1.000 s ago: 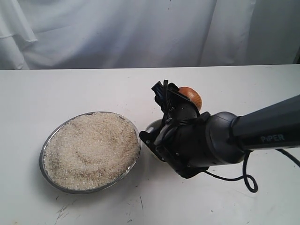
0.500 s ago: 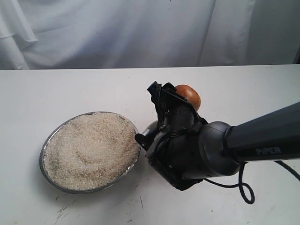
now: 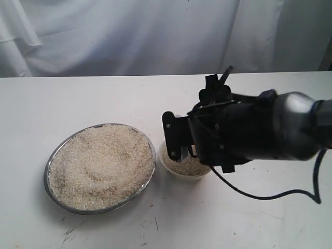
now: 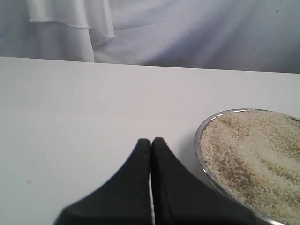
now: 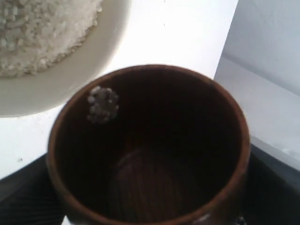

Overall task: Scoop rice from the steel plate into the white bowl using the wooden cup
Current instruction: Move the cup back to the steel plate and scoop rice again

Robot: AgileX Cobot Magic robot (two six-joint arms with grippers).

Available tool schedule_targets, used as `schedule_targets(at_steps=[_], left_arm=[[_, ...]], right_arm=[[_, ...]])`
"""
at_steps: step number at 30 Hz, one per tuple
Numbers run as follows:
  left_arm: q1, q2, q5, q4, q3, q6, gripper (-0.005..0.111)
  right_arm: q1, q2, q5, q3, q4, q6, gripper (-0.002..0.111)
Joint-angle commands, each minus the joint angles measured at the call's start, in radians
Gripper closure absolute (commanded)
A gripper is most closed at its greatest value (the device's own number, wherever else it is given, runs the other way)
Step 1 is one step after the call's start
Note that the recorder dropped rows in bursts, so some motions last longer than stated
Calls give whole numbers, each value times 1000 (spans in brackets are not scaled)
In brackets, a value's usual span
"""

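Step in hand: judged the end of a pour; the next scoop is not yet begun.
Holding arm: right pincer (image 3: 181,142), jaws clamped wide on the wooden cup (image 5: 150,140), a small barrel-shaped vessel of glossy brown wood.
Cup contents: almost empty; one clump of grains clings to the inner wall.
Cup axis: the mouth faces the wrist camera; in the exterior view the arm hides the cup.
Receiving vessel: white bowl (image 3: 187,177), small, round, thick-rimmed ceramic, directly under the right pincer and holding pale rice (image 3: 191,166).
Source vessel: steel plate (image 3: 49,174), wide, shallow, shiny grey metal, heaped with off-white raw grains, on the white worktop (image 3: 104,98).
Governing relation: the steel plate lies to the left of the right pincer in the exterior view, its rim just beside the white bowl.
Idle arm: left pincer (image 4: 151,143), tips together, holding nothing, well away from the plate rim.
Nearer arm: the right is closer to the steel plate, and only the right carries the wooden cup.
Next move calls for: a short sideways transfer, mouth turned toward the heap.
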Motion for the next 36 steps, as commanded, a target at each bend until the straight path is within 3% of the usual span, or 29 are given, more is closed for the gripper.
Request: schedule_targets(at_steps=[1, 7, 12, 22, 26, 30, 36], left_arm=[[2, -4, -7, -2, 5, 0, 107], [2, -4, -7, -2, 5, 0, 107], [2, -4, -7, -2, 5, 0, 107], [2, -4, -7, -2, 5, 0, 107], [2, -4, -7, -2, 5, 0, 107], [2, -4, -7, -2, 5, 0, 107], [2, -4, -7, -2, 5, 0, 107]], right_arm=[[-22, -96, -97, -11, 169, -132, 108], [-22, -120, -219, -81, 407, -377, 108], [-10, 6, -236, -268, 404, -551, 108], [70, 316, -204, -614, 403, -678, 108], [108, 384, -122, -626, 388, -847, 108], [159, 452, -82, -626, 257, -863, 108], [199, 470, 35, -626, 382, -1024, 108]])
